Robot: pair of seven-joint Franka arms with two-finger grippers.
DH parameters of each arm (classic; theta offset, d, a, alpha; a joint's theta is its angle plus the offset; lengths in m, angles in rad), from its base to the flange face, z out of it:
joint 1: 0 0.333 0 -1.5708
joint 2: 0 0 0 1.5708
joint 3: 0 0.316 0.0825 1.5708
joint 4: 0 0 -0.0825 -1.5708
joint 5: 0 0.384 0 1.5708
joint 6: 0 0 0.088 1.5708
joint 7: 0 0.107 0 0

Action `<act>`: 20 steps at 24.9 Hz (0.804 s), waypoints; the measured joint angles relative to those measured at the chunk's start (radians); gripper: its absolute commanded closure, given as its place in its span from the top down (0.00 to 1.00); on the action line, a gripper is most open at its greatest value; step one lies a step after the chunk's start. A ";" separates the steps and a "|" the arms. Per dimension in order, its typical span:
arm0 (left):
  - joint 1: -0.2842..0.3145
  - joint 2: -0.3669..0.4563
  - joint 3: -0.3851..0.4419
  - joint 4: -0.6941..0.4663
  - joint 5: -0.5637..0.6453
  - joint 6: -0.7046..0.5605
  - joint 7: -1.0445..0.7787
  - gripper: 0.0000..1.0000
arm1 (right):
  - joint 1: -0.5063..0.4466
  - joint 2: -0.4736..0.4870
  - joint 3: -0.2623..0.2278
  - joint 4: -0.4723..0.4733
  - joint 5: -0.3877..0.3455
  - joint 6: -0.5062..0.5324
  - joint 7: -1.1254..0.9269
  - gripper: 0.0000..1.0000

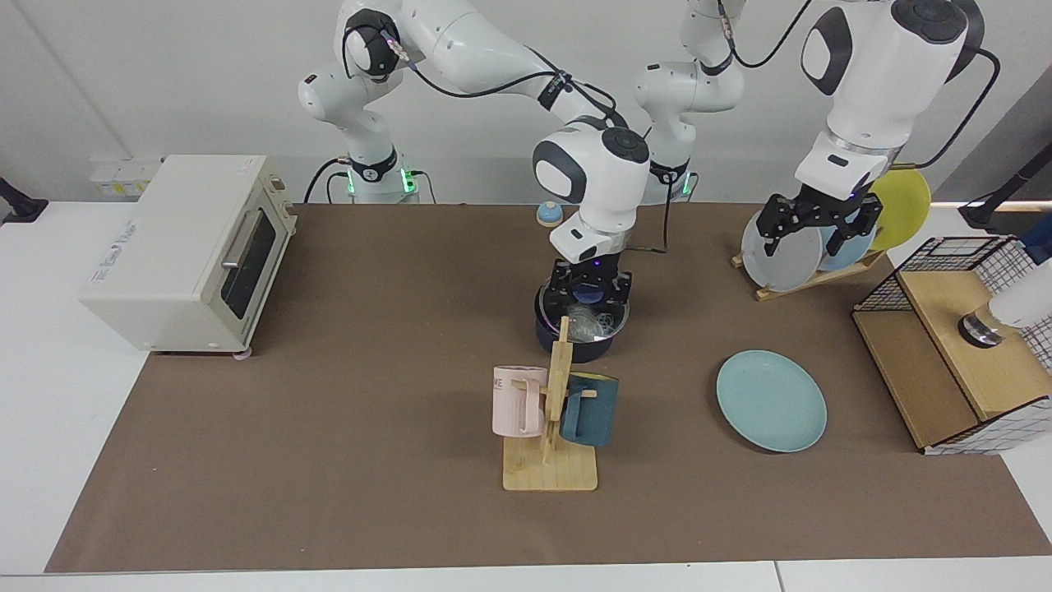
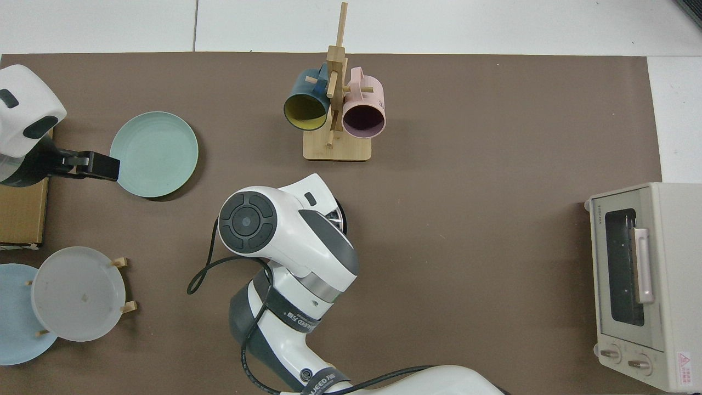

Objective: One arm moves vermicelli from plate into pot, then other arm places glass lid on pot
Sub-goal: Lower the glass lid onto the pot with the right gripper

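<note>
The dark navy pot [image 1: 585,349] stands mid-table behind the mug rack. The glass lid [image 1: 611,315] lies on it, and the whitish vermicelli [image 1: 587,323] shows through the glass. My right gripper [image 1: 589,293] points straight down, shut on the lid's blue knob. In the top view the right arm's wrist hides the pot, leaving only a sliver of the lid's rim [image 2: 338,216]. The light teal plate [image 1: 771,400] [image 2: 154,154] lies bare. My left gripper [image 1: 815,233] [image 2: 93,165] hangs open high above the table, in front of the rack plates.
A wooden mug rack [image 1: 549,460] with a pink mug [image 1: 518,401] and a dark teal mug [image 1: 590,409] stands just in front of the pot. A toaster oven [image 1: 185,251], a plate rack [image 1: 809,247] and a wire-and-wood shelf [image 1: 957,345] line the sides.
</note>
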 measured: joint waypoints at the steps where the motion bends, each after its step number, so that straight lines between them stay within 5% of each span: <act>1: 0.000 0.000 0.000 0.000 0.000 0.000 0.000 1.00 | 0.000 0.000 0.000 0.000 0.002 0.000 0.000 0.00; 20: 0.000 0.000 0.000 0.000 0.000 0.000 0.003 1.00 | -0.007 -0.013 -0.001 -0.032 0.004 -0.006 -0.024 0.00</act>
